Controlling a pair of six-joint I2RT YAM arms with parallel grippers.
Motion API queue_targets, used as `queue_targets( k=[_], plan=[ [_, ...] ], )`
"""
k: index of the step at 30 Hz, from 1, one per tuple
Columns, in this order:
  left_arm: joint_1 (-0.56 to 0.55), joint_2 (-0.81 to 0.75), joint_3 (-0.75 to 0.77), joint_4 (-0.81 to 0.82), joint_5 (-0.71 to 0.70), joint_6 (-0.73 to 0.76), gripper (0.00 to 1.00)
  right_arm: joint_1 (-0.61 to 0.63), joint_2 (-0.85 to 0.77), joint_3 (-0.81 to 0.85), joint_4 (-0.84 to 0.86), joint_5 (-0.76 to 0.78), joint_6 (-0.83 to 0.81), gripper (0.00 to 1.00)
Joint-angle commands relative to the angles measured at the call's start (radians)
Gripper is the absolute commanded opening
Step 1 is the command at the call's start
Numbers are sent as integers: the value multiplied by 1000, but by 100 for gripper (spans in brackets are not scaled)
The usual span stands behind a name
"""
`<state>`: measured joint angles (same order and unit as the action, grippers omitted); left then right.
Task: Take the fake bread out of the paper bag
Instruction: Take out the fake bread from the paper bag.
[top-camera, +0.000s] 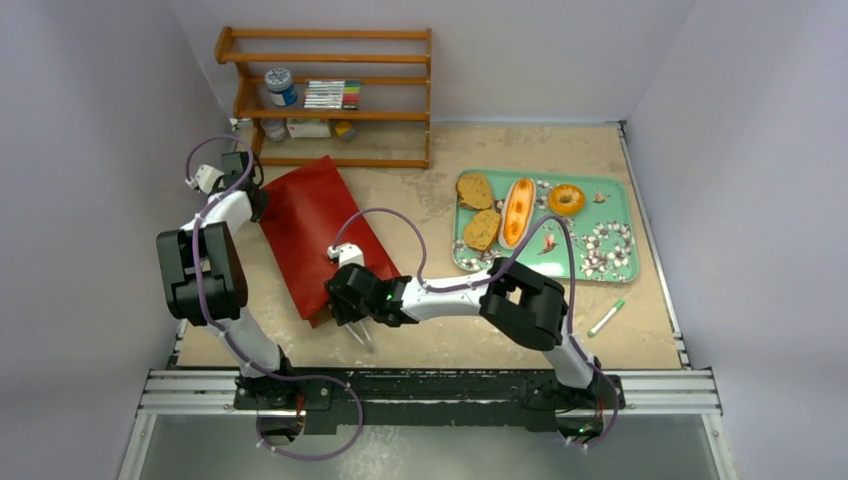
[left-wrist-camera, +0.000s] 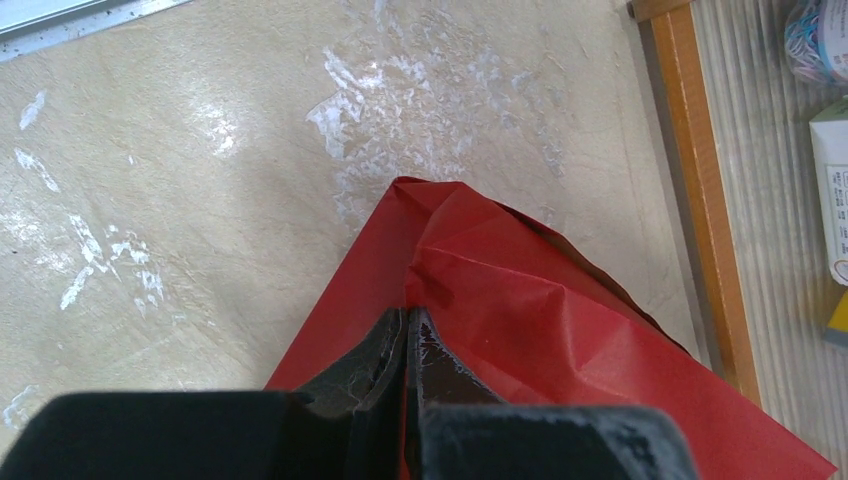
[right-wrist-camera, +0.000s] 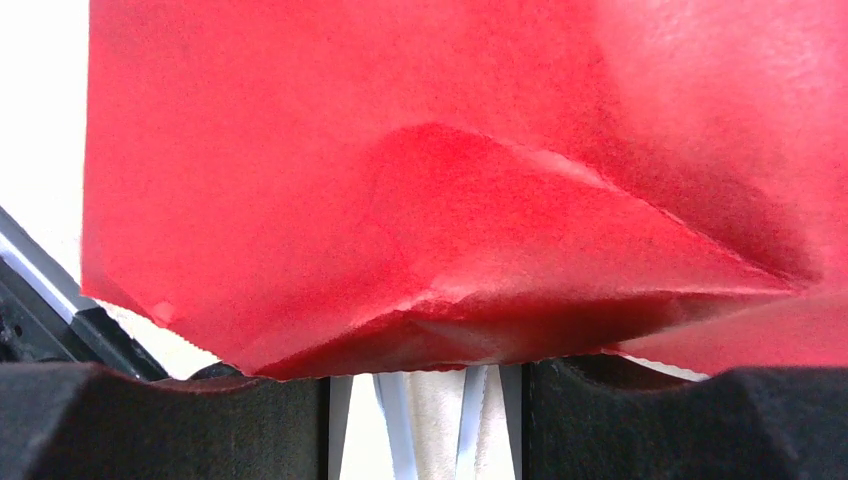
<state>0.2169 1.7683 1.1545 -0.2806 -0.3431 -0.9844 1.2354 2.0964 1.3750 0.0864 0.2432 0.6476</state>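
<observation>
Fingers of the left gripper (left-wrist-camera: 410, 325) are pinched tight on a creased corner of the paper bag (left-wrist-camera: 560, 340). We see the right gripper (right-wrist-camera: 425, 385) with its fingers partly apart. The silver arms of the metal tongs (right-wrist-camera: 395, 410) sit between them and seem to be held. The bag's open mouth lies just ahead of those fingers.

Some fake bread (top-camera: 517, 212) lies on the green tray (top-camera: 520, 173), well apart from both pairs of fingers, but the tongs still reach into the bag, so we judge it not yet emptied.

We see three risks:
- The tongs could slip from a loose hold.
- Their tips could snag the bag's rim.
- A tug by the left fingers could tear the thin corner or drag the bag.
</observation>
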Motion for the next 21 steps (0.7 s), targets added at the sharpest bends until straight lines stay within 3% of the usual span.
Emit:
queue_targets(
  k=[1,21],
  plan=[
    [9,-33,-34,-29,18,16,0,-37,33,57,-56,57,17,53],
    [8,-10,-57,2,54,-2,0,-158,233,359,-142,7,-83,51]
  ],
)
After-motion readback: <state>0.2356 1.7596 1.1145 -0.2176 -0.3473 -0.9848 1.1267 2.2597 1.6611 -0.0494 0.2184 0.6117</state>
